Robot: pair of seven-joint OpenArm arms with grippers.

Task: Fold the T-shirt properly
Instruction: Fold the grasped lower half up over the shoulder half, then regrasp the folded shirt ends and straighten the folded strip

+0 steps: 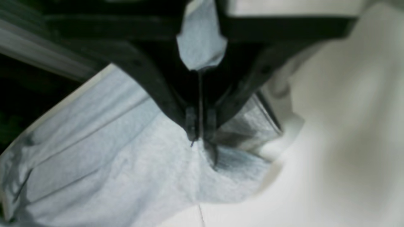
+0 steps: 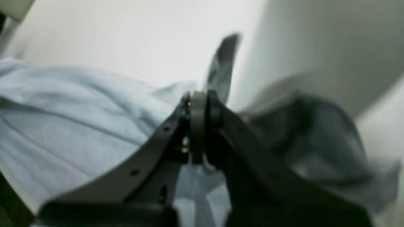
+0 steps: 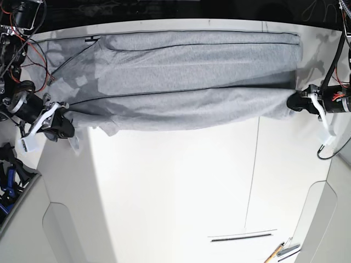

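The light grey T-shirt (image 3: 186,82) lies stretched sideways across the far part of the white table (image 3: 175,186), folded lengthwise, plain side up. My left gripper (image 3: 293,102) is at the shirt's right end, shut on a pinch of its fabric; the left wrist view shows the jaws (image 1: 200,134) closed on grey cloth (image 1: 110,164). My right gripper (image 3: 64,127) is at the shirt's left end, near a sleeve. In the right wrist view it (image 2: 198,105) is shut on a bunched fold of the shirt (image 2: 79,119), with a flap sticking up past the tips.
A black strip (image 3: 241,237) and a few pens or tools (image 3: 282,251) lie near the table's front right. Red and black cables (image 3: 22,38) hang at the far left. Blue gear (image 3: 7,181) sits off the table's left edge.
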